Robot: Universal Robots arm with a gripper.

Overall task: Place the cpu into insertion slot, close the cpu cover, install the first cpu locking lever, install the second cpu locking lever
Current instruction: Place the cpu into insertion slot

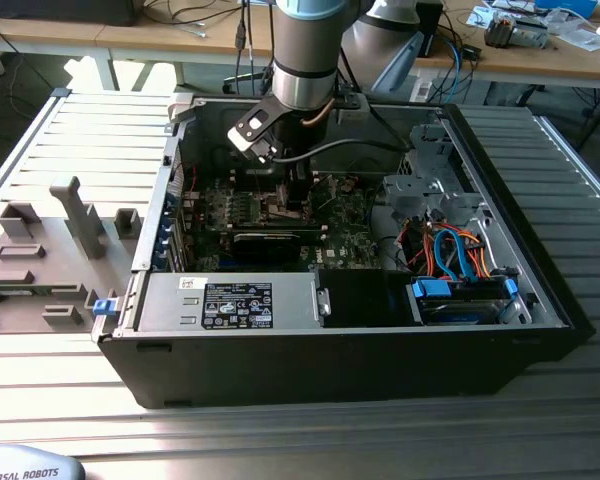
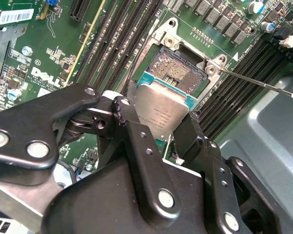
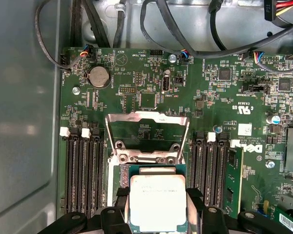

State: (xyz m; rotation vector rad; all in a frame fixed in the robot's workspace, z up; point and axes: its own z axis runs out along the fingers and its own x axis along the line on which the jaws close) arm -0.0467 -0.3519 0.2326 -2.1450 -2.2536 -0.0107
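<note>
The gripper [image 2: 156,124] was clamped on the cpu [image 2: 161,105] by two opposite edges. Just beyond its fingertips lay the insertion slot [image 2: 178,70], its near part hidden behind the chip; the cpu cover [image 3: 146,119] stood open past it.

table [image 1: 565,190]: ribbed grey metal | behind: wooden desks [image 1: 150,42], cables [image 1: 195,15] | floor [image 1: 25,85]: dark
</note>
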